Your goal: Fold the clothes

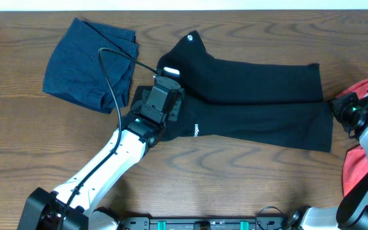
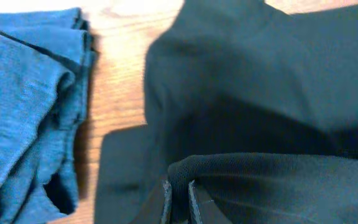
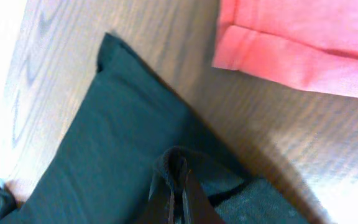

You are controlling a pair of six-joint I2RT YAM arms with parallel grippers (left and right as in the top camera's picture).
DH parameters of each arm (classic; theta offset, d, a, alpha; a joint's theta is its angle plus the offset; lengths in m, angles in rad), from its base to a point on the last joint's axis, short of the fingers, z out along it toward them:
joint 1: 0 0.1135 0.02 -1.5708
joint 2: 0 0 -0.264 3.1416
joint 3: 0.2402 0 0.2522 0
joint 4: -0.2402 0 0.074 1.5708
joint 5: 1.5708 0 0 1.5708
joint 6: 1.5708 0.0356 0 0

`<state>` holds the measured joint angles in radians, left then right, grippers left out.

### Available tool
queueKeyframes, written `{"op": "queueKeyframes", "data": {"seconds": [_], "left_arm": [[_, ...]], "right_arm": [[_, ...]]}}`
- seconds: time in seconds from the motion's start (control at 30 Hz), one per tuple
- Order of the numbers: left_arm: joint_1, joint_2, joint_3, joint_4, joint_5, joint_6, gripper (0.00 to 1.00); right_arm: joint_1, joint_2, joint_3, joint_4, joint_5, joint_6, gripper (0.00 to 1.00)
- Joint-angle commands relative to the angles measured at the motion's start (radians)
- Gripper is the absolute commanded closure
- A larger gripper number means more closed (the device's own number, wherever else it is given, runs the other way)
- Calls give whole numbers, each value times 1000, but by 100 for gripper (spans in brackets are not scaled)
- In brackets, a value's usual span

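Black pants (image 1: 260,96) lie across the middle of the table, waist to the left and leg ends to the right. My left gripper (image 1: 166,102) sits at the waist end. In the left wrist view its jaws (image 2: 179,194) are shut on a raised fold of the black pants (image 2: 260,81). My right gripper (image 1: 337,110) is at the leg hems. In the right wrist view its jaws (image 3: 178,186) are shut on a pinched edge of the pants (image 3: 104,137), which look dark teal there.
A folded blue garment (image 1: 91,64) lies at the back left, close to the pants' waist, and also shows in the left wrist view (image 2: 23,112). A red garment (image 1: 363,163) lies at the right edge, under the right arm, and shows in the right wrist view (image 3: 303,43).
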<state>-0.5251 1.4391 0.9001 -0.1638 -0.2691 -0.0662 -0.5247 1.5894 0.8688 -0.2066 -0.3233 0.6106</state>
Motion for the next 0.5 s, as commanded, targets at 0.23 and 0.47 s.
{"op": "queueKeyframes", "data": {"seconds": [0.23,0.47], "left_arm": [[5,39,22,47,-92,37,79],[27,28,23,-32,-92,29,29]], "right_arm": [[85,13,12,40,72,6,97],[48,12,12,6,95,-44,43]]}}
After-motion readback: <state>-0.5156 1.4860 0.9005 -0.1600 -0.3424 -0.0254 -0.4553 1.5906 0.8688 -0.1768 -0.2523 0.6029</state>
